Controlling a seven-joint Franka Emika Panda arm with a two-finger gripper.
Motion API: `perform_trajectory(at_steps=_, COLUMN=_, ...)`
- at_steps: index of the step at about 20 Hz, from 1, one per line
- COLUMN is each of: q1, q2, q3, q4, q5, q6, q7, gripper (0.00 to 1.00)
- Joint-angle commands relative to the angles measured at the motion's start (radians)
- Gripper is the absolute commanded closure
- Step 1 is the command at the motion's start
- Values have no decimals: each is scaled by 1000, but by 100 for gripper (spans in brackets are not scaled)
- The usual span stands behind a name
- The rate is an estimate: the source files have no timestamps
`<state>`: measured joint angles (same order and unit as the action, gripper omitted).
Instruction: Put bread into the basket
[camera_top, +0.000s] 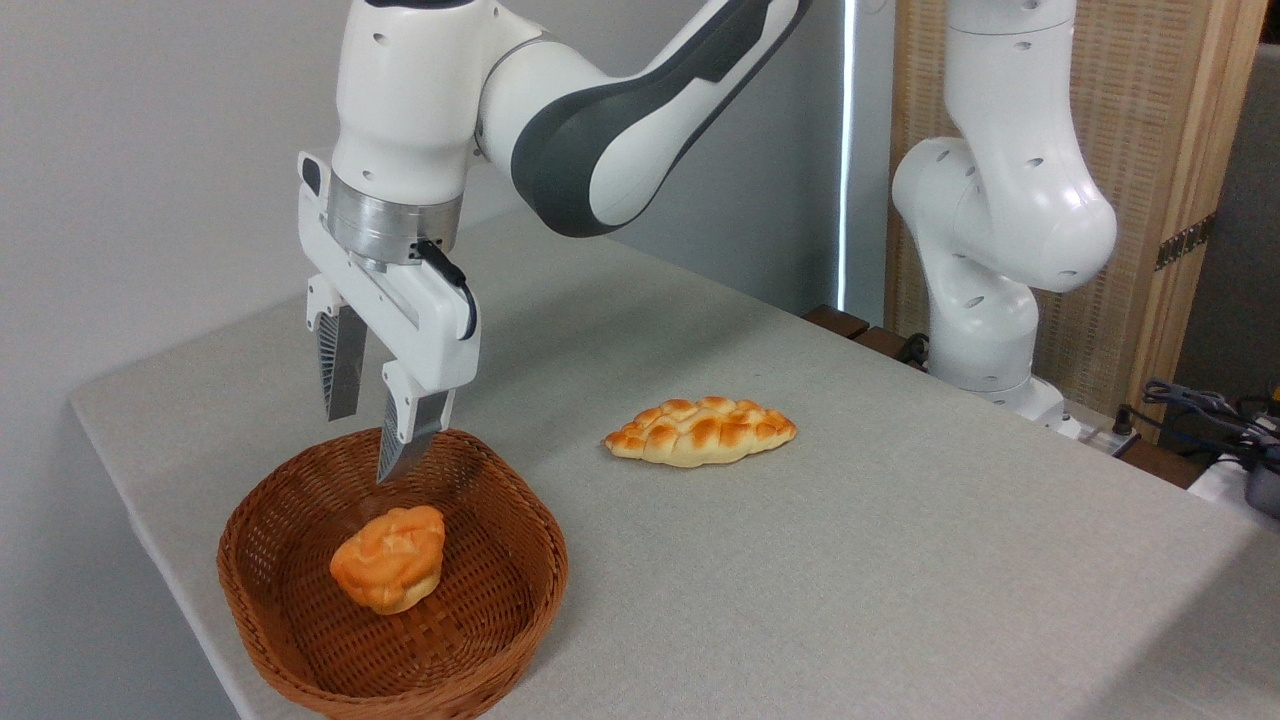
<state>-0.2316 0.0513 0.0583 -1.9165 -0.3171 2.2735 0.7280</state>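
The bread (389, 556), a small round bun with an orange-golden top, lies on the floor of the reddish-brown wicker basket (520, 590) at the table's front left. My gripper (368, 445) hangs above the basket's back part, a little above and behind the bun. Its two fingers stand apart and hold nothing. One fingertip (392, 465) dips just below the basket's far rim as seen from here.
A longer pale braided loaf (700, 431) lies on the grey table (900, 560) to the right of the basket. The arm's white base (985, 300) stands at the back right, with cables (1200, 405) beyond it. The table's left edge runs close to the basket.
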Motion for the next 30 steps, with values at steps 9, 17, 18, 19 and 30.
perform_trajectory(at_steps=9, q1=92, q2=-47, q3=28, q4=236, q5=13, q6=-495, q7=-5, gripper=0)
perform_trajectory(at_steps=17, q1=110, q2=-45, q3=-3, q4=330, q5=269, q6=-692, q7=-18, gripper=0)
perform_trajectory(at_steps=18, q1=112, q2=-45, q3=0, q4=330, q5=269, q6=-693, q7=-24, gripper=0)
perform_trajectory(at_steps=19, q1=113, q2=-45, q3=5, q4=330, q5=269, q6=-698, q7=-24, gripper=0)
perform_trajectory(at_steps=30, q1=113, q2=-33, q3=31, q4=396, q5=314, q6=-752, q7=-25, gripper=0)
